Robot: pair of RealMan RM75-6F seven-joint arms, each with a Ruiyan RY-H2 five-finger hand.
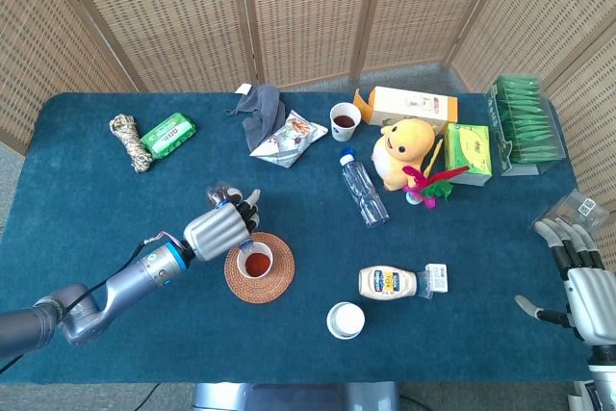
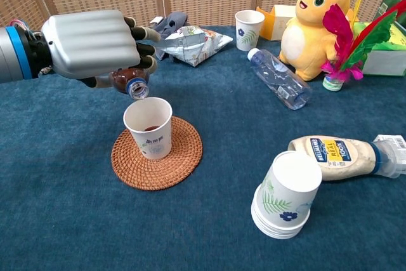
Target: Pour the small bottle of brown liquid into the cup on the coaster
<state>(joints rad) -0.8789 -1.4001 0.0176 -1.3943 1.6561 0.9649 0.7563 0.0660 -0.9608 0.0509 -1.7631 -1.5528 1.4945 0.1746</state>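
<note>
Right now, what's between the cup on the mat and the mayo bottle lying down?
In the head view, only bare blue table lies between the cup on its coaster and the mayo bottle.

Open cloth right of the coaster (image 2: 184,157); beyond it, stacked cups (image 2: 285,195) and mayonnaise bottle (image 2: 336,157).
</note>
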